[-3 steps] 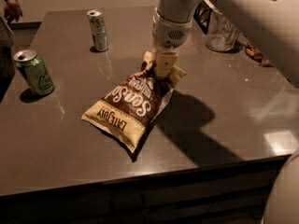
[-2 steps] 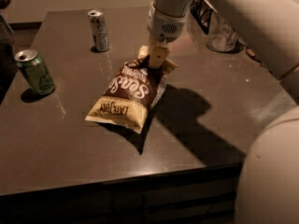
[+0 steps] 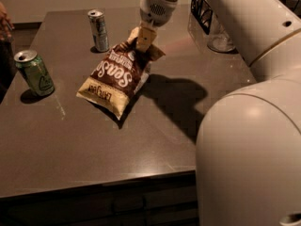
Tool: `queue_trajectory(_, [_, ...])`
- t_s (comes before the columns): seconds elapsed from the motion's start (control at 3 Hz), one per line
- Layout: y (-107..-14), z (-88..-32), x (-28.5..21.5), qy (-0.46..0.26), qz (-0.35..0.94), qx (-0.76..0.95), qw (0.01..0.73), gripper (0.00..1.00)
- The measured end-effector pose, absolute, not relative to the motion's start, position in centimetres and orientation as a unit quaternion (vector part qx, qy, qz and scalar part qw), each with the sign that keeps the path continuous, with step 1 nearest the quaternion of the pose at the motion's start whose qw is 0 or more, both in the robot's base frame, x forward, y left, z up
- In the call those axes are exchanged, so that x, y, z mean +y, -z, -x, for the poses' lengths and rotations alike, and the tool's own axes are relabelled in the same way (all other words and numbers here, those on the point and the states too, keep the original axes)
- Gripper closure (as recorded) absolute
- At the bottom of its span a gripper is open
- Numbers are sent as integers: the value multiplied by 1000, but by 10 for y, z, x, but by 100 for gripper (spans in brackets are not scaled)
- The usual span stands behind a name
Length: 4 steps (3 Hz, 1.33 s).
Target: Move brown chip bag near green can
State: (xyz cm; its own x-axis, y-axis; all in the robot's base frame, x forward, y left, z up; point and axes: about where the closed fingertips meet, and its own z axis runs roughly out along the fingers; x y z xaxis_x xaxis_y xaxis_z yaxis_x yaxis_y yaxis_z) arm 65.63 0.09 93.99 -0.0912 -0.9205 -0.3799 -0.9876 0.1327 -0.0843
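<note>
The brown chip bag (image 3: 117, 76), dark brown with white lettering and cream ends, hangs tilted with its lower end near or on the table. My gripper (image 3: 143, 40) is shut on the bag's upper cream end, at the top middle of the camera view. The green can (image 3: 34, 73) stands upright at the left of the table, a short way left of the bag.
A slim silver-grey can (image 3: 98, 30) stands at the back, left of my gripper. A clear container (image 3: 218, 36) and a dark-labelled object (image 3: 203, 11) sit at the back right. My arm's white body (image 3: 254, 140) fills the right side. The dark table's (image 3: 94, 145) front edge runs below.
My gripper has carried the bag to the left and toward the back, closer to the green can. The bag's lower end has lifted and swung with it.
</note>
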Motion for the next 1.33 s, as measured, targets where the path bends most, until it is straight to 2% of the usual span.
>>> queue_trajectory(0.67, [-965,-649,38,-145,612,750,204,100])
queue_trajectory(1.33, [-962,-626,80,-183,622,737,192,100])
